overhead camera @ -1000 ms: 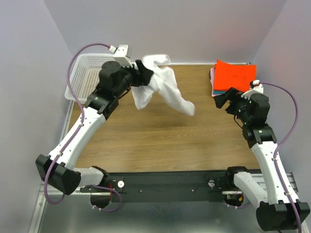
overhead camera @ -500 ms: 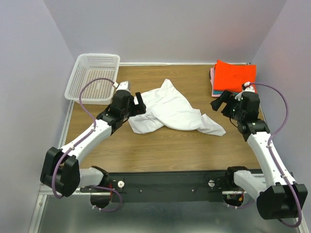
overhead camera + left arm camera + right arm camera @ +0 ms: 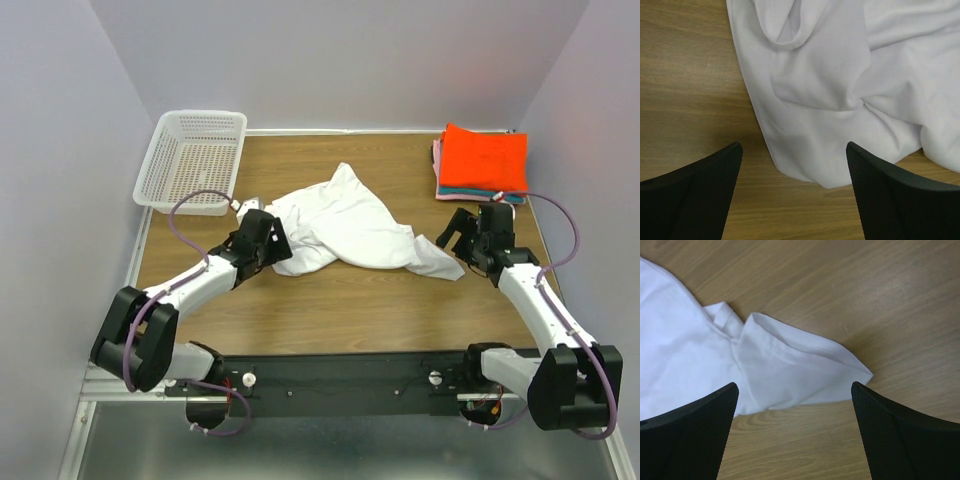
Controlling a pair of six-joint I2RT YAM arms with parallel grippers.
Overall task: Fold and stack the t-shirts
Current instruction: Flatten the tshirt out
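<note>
A white t-shirt [image 3: 350,228] lies crumpled in the middle of the wooden table. My left gripper [image 3: 279,243] is open and empty at the shirt's left edge; in the left wrist view the shirt's hem [image 3: 825,120] lies just beyond the fingertips [image 3: 705,180]. My right gripper [image 3: 458,232] is open and empty at the shirt's right tip; in the right wrist view a sleeve [image 3: 795,367] lies between and ahead of the fingers [image 3: 890,430]. A folded stack with an orange-red shirt [image 3: 484,158] on top, teal and pink edges below, sits at the back right.
A white plastic mesh basket [image 3: 192,160] stands at the back left corner. Bare wood [image 3: 340,305] runs between the shirt and the arm bases. Purple-grey walls close in on both sides and behind.
The left gripper carried the white shirt out from near the basket, let it go on the table and drew back low. The right gripper moved down to the shirt's right tip.
</note>
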